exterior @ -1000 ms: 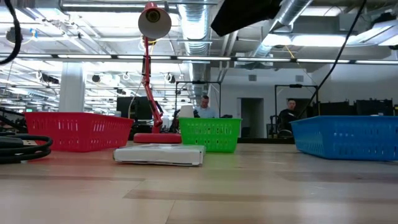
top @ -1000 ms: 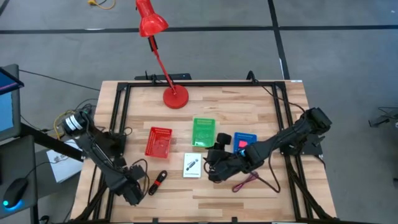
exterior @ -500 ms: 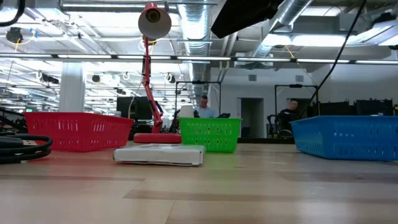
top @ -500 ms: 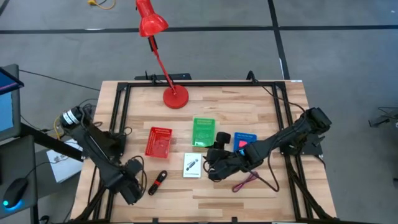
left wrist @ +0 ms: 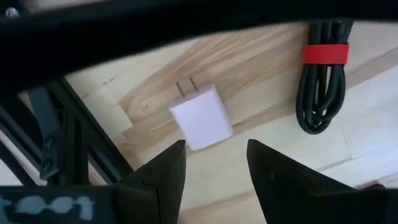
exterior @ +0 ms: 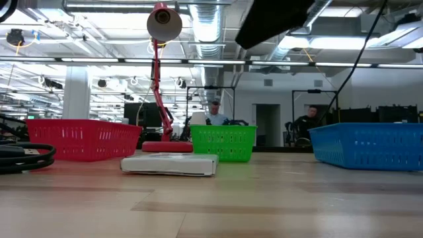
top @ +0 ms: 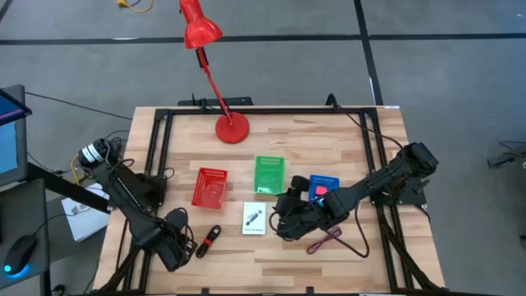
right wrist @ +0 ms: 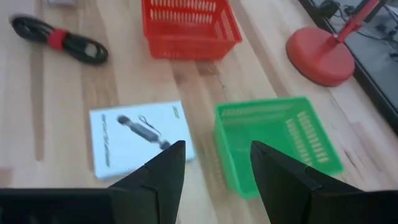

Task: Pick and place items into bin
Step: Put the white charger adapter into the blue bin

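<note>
Left wrist view shows a white plug (left wrist: 202, 116) lying flat on the counter (left wrist: 261, 62), prongs out, just ahead of the left gripper (left wrist: 216, 163) — its fingers (left wrist: 163, 177) are spread apart with nothing between them. A black cable (left wrist: 322, 74), coiled and bound with a red strap, lies beside the plug, apart from it.

From above, that gripper (top: 167, 247) sits low at the counter's near left corner, arm folded along the left edge, and the plug is hidden under it; only the cable (top: 209, 239) shows just to its right.

Right wrist view looks past open, empty fingers (right wrist: 161, 174) at the white box (right wrist: 140, 136) with a dark printed mark, the green bin (right wrist: 277, 142) beside it, the red bin (right wrist: 189, 26) farther off, and the lamp (right wrist: 326, 53) base.

In the high view the right arm reaches in from the right edge, its gripper (top: 289, 220) between the box (top: 254, 219) and the blue bin (top: 322, 185), which holds something pink. A red cord (top: 327, 239) lies on the counter just by the arm.

Low view — box (exterior: 170, 164) in front, three bins in a row behind, one arm dark overhead.
</note>
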`<state>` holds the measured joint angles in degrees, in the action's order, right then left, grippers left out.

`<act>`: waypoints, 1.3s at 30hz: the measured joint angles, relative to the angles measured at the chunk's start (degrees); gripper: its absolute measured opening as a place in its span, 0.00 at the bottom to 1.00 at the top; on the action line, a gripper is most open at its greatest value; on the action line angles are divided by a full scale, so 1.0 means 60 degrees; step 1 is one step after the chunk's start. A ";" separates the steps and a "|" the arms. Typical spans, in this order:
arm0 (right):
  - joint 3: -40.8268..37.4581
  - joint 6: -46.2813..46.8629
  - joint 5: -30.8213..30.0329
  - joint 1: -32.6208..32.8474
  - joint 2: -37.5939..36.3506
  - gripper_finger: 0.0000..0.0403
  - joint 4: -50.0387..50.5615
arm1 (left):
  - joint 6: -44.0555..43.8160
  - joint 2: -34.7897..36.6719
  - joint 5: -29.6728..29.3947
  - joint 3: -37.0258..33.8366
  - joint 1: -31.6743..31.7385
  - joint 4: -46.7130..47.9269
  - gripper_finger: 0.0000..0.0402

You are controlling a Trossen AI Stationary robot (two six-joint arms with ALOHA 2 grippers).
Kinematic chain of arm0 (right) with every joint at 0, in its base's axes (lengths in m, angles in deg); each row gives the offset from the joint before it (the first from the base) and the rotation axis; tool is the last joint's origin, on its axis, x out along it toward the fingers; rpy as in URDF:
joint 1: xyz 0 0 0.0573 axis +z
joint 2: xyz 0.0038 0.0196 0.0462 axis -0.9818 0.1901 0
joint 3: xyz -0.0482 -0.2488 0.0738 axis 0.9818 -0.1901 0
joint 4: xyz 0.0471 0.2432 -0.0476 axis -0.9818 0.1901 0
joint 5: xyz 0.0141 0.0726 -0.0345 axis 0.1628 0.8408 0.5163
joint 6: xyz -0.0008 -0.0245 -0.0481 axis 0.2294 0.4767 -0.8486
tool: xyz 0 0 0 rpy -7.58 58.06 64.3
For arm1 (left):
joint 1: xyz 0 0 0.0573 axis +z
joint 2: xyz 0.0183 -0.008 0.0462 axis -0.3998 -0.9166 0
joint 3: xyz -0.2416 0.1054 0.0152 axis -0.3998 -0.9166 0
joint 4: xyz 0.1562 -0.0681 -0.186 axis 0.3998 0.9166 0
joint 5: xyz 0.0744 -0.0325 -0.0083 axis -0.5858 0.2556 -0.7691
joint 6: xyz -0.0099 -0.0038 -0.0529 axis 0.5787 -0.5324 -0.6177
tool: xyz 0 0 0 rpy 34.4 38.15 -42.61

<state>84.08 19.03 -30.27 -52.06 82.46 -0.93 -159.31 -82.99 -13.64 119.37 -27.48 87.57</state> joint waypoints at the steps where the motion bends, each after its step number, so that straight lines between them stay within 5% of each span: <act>1: 0.0000 0.0000 0.0000 0.0000 0.0006 0.43 0.0153 | -0.0063 0.0000 -0.0021 0.0000 0.0000 -0.0011 0.40; 24: 0.0135 -0.0833 0.0069 -0.0883 -0.0023 0.43 0.0656 | 0.1557 -0.0004 -0.0019 -0.0278 -0.0058 -0.0257 0.40; 31: 0.0135 -0.1268 0.0069 -0.1131 -0.0023 0.43 0.0689 | -0.0084 -0.0007 0.1683 -0.1014 0.0018 -0.1299 0.46; 39: 0.0138 -0.1279 0.0069 -0.1396 -0.0023 0.43 0.0694 | -0.2143 -0.0007 0.1642 -0.1596 0.0027 -0.1994 0.59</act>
<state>84.91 11.36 -29.85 -60.43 82.33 3.24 -172.17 -83.04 -3.78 109.80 -27.31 75.60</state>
